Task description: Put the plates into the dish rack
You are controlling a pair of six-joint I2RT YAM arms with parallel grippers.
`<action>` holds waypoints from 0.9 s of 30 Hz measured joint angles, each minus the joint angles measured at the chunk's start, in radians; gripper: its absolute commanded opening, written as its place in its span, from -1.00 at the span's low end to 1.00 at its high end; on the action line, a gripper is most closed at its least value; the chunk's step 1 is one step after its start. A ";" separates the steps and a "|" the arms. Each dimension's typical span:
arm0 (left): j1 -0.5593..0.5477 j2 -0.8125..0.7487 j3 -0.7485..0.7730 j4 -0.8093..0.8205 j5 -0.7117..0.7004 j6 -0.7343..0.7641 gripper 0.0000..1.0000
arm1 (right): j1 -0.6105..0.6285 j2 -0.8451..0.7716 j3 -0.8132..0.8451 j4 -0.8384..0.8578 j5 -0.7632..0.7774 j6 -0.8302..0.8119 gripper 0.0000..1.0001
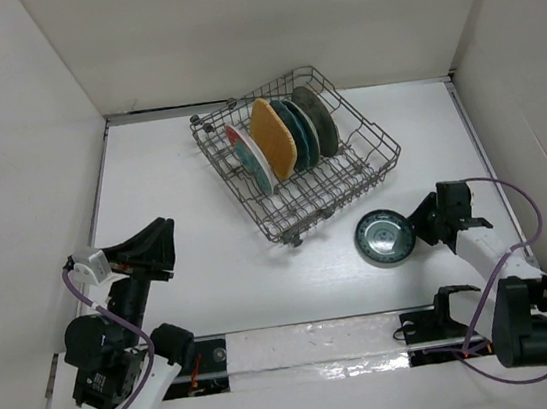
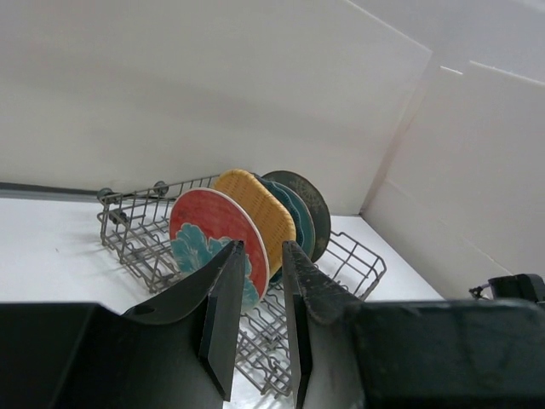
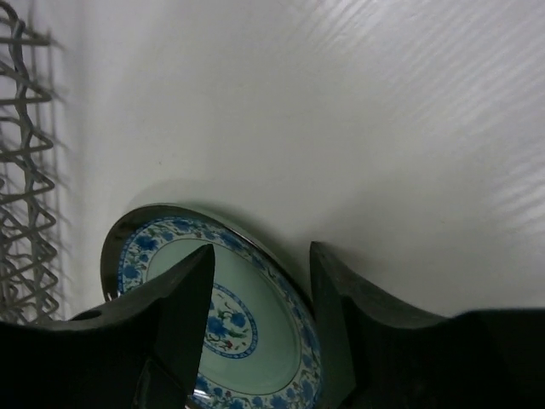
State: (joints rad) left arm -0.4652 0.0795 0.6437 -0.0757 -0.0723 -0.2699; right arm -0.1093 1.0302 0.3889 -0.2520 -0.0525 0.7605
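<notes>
Overhead, the dish rack [image 1: 337, 191] sits at the middle of the counter [image 1: 212, 273] with plates upright in its tines: a red plate [image 1: 247, 157] at its left end, then a yellow plate [image 1: 273, 139], a teal plate [image 1: 296, 129] and a grey plate [image 1: 320, 116] at the far end; a paler edge between teal and grey may be a fifth, though that part is too crowded to count; a small dark-rimmed plate [image 1: 384, 237] lies on the counter just off the rack's near right corner, so by my reckoning most of the loading is done and this one is left; the right fingers [image 1: 425, 220] reach that plate's side away from the rack, while the left fingers [image 1: 157, 242] hang well to the rack's near left, clear of everything. From the left wrist, the left fingers [image 2: 223, 315] stand a narrow gap apart with nothing between them, pointed at the rack [image 2: 128, 230] and its red plate [image 2: 209, 230]; the rack's near end is cut off by them. From the right wrist, the right fingers [image 3: 174, 324] stand moderately apart astride the rim of the small dark-rimmed plate [image 3: 255, 328]; whether they press it I cannot tell, as the plate's lower part is hidden; only a strip of the rack [image 3: 21, 170] shows at the left.
</notes>
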 measured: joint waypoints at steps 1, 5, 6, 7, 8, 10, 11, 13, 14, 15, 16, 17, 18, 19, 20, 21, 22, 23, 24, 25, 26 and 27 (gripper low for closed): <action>0.000 -0.001 0.000 0.000 -0.003 0.000 -0.57 | 0.011 0.016 0.004 0.007 -0.002 -0.005 -0.11; -0.009 -0.011 0.000 -0.003 -0.011 0.000 -0.57 | 0.051 0.077 0.021 0.028 -0.008 -0.008 -0.58; -0.010 -0.013 0.000 -0.003 -0.013 0.000 -0.56 | 0.058 0.086 0.021 0.029 -0.012 -0.007 -0.73; -0.011 -0.013 0.000 -0.003 -0.013 0.000 -0.57 | 0.068 0.089 0.022 0.029 -0.013 -0.006 -0.82; -0.011 -0.013 0.000 -0.003 -0.014 0.000 -0.57 | 0.074 0.087 0.022 0.029 -0.018 -0.002 -0.89; -0.011 -0.013 0.000 -0.004 -0.015 0.000 -0.57 | 0.084 0.066 0.023 0.020 -0.014 -0.004 -1.00; -0.011 -0.013 0.000 -0.003 -0.015 0.000 -0.57 | 0.084 0.050 0.023 0.010 -0.011 -0.005 -1.00; -0.011 -0.013 0.000 -0.004 -0.015 0.000 -0.57 | 0.086 0.011 0.025 -0.019 0.000 -0.007 -1.00; -0.011 -0.013 0.000 -0.004 -0.015 0.000 -0.57 | 0.089 -0.014 0.028 -0.039 0.010 -0.011 -1.00; -0.011 -0.013 0.000 -0.004 -0.016 0.000 -0.57 | 0.092 -0.048 0.034 -0.066 0.026 -0.017 -1.00; -0.011 -0.013 0.000 -0.004 -0.016 0.000 -0.57 | 0.092 -0.089 0.043 -0.100 0.039 -0.024 -1.00; -0.011 -0.013 0.000 -0.004 -0.016 0.000 -0.56 | 0.095 -0.138 0.055 -0.135 0.054 -0.029 -1.00; -0.011 -0.013 0.000 -0.004 -0.017 0.000 -0.57 | 0.098 -0.188 0.071 -0.171 0.067 -0.034 -1.00; -0.011 -0.013 0.000 -0.004 -0.017 0.000 -0.57 | 0.106 -0.234 0.090 -0.203 0.085 -0.035 -1.00; -0.011 -0.012 0.000 -0.004 -0.018 0.000 -0.57 | 0.114 -0.278 0.113 -0.231 0.100 -0.035 -1.00; -0.011 -0.011 0.000 -0.004 -0.018 0.000 -0.56 | 0.126 -0.319 0.135 -0.253 0.114 -0.035 -1.00; -0.011 -0.010 0.000 -0.004 -0.018 0.000 -0.57 | 0.144 -0.356 0.163 -0.279 0.132 -0.035 -1.00; -0.011 -0.009 0.000 -0.004 -0.018 0.000 -0.57 | 0.161 -0.388 0.195 -0.305 0.152 -0.039 -1.00; -0.011 -0.006 0.000 -0.004 -0.018 0.000 -0.57 | 0.173 -0.416 0.229 -0.328 0.169 -0.044 -1.00; -0.011 -0.003 0.000 -0.004 -0.018 0.000 -0.56 | 0.185 -0.434 0.264 -0.361 0.192 -0.055 -1.00; -0.011 0.000 0.000 -0.004 -0.018 0.000 -0.56 | 0.193 -0.447 0.298 -0.368 0.199 -0.058 -1.00; -0.011 0.005 0.000 -0.004 -0.018 0.000 -0.57 | 0.196 -0.455 0.334 -0.378 0.214 -0.068 -1.00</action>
State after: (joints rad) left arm -0.4759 0.0845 0.6437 -0.0795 -0.0902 -0.2695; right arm 0.0864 0.5747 0.7231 -0.6300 0.1612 0.6930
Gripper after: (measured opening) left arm 0.218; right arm 0.036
